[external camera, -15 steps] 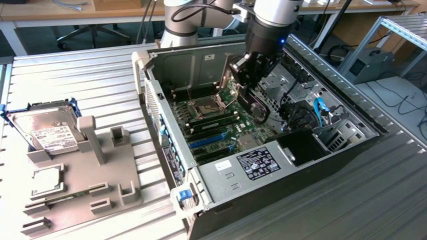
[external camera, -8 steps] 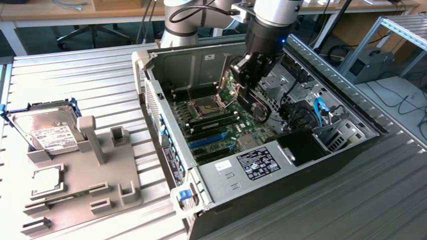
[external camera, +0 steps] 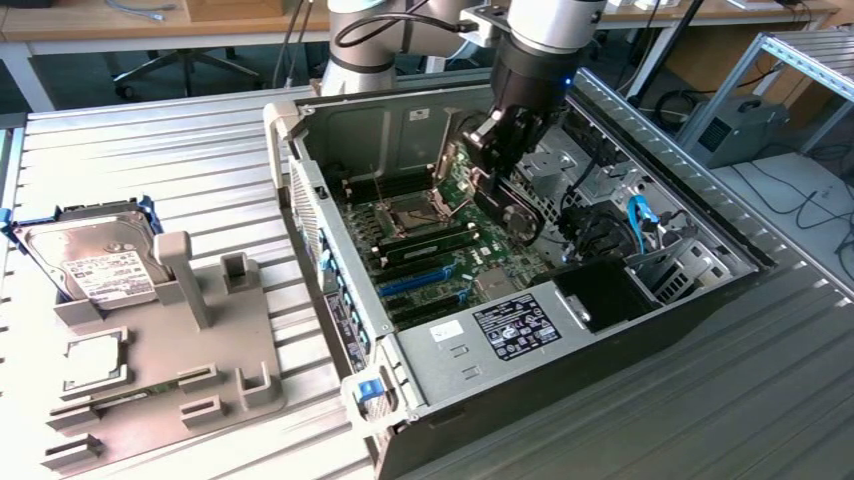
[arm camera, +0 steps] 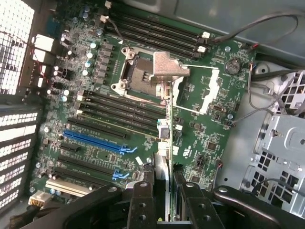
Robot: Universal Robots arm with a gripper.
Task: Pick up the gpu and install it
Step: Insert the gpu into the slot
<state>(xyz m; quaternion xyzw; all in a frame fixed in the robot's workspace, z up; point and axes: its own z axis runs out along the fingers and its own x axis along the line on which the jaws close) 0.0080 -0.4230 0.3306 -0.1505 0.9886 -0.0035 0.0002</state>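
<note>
Surface: a ribbed silver metal table (external camera: 174, 160) carries everything; its grooves run across its whole top.
Case: a black and silver computer case (external camera: 707, 300) lies on its side in the middle of the table, open side up.
Board: a green motherboard (external camera: 427, 235) (arm camera: 200, 143) covers the case floor, with one blue expansion slot (external camera: 420, 282) (arm camera: 93, 141), rows of black memory slots and a square silver processor socket (external camera: 400, 212) (arm camera: 136, 71).
Claw: the black two-fingered claw (external camera: 501, 165) (arm camera: 166, 187) on the grey robot arm (external camera: 547, 20) reaches down into the case, its fingers closed partway onto the card's two faces.
Gpu: the thin black expansion card with a narrow silver end bracket, the gpu (external camera: 514, 210) (arm camera: 164, 136), hangs edge-down in the claw over the motherboard, beside the socket; whether it touches the board cannot be told.
Power supply: a silver box with a black label (external camera: 514, 325) sits at the case's near end.
Holder: a grey plastic fixture tray (external camera: 200, 340) lies along the table's edge on the exterior view's left, holding a silver hard drive with a white label (external camera: 87, 262) and a small square silver processor chip (external camera: 96, 362).
Room: a long wooden desk (external camera: 160, 20) runs behind the table, an office chair base (external camera: 187, 65) under it; an aluminium frame (external camera: 801, 50) and a grey box (external camera: 734, 125) stand at the exterior view's right, with loose cables on the floor.
</note>
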